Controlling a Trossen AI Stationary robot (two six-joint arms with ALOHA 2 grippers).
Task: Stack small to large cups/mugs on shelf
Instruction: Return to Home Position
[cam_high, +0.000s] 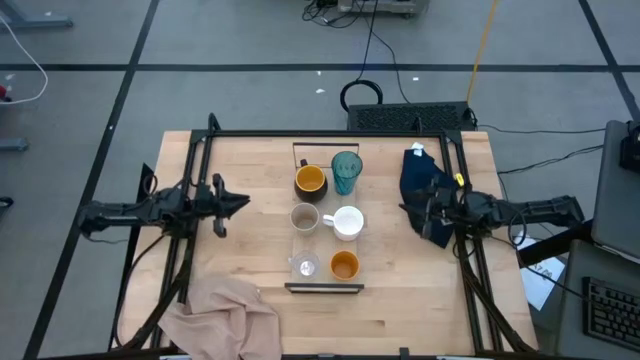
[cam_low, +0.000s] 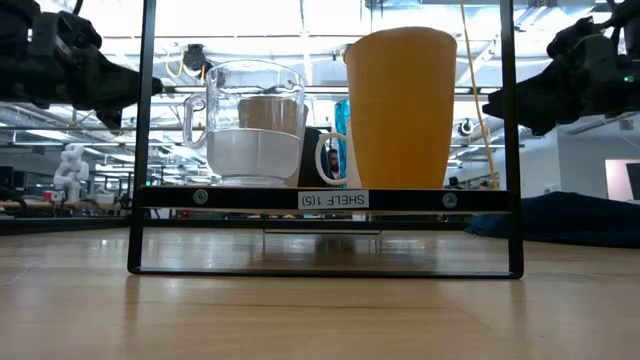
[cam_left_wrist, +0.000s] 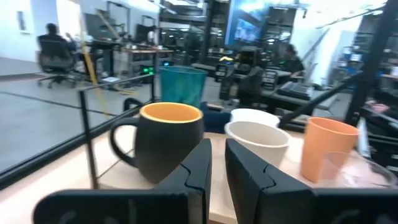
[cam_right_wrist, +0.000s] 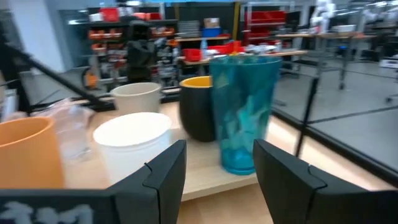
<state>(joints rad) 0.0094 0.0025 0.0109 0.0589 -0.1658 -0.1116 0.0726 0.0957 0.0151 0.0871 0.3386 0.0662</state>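
Note:
Six vessels stand in two rows on the pale wooden shelf (cam_high: 327, 245), which lies mid-table. The dark mug with orange inside (cam_high: 310, 180) and the teal tumbler (cam_high: 346, 172) are at the far end. The beige cup (cam_high: 304, 217) and the white handled mug (cam_high: 347, 222) stand in the middle. The tiny clear glass (cam_high: 305, 266) and the small orange cup (cam_high: 344, 265) are at the near end. My left gripper (cam_high: 241, 203) hovers left of the shelf, shut to a narrow slit (cam_left_wrist: 217, 163). My right gripper (cam_high: 407, 207) hovers right of it, open (cam_right_wrist: 217, 163), facing the tumbler (cam_right_wrist: 241, 112).
A pinkish-beige cloth (cam_high: 225, 315) lies at the table's near left corner. A dark blue cloth (cam_high: 422, 180) lies under my right arm at the far right. A black frame (cam_high: 330, 135) runs along the table's far edge and sides. Bare wood lies on both sides of the shelf.

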